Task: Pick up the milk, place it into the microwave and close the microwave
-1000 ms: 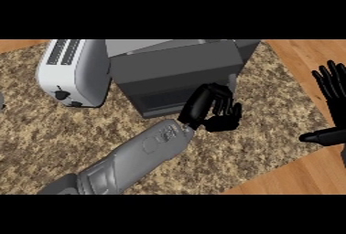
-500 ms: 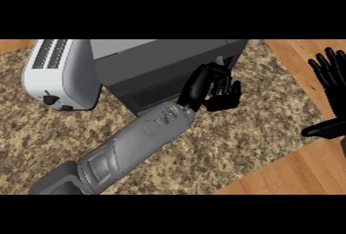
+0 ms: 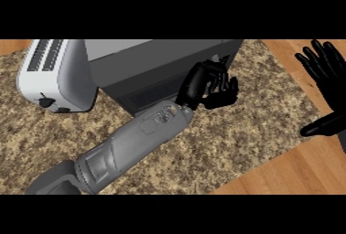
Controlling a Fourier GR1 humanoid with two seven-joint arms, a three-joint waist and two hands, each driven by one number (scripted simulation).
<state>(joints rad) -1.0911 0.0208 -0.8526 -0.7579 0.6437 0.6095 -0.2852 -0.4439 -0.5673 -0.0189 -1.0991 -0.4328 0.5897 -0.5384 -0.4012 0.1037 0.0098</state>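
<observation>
We see one granite counter (image 3: 223, 141), one grey microwave (image 3: 155, 64), one white toaster (image 3: 54, 73). Our left hand (image 3: 206, 87), fingers loosely curled and holding nothing, rests against the microwave's front. Our right hand (image 3: 324, 68) rests open at right. No milk is visible; likely inside, with closing underway.

We saw our black left hand (image 3: 208, 87), fingers curled, against the front of the dark grey box-shaped microwave (image 3: 162, 66) at the far edge of the speckled stone worktop (image 3: 250, 137). A white slotted toaster (image 3: 54, 75) stood just beside it, leftward. Our black right hand (image 3: 327, 73) rested open at the right edge, fingers up.
</observation>
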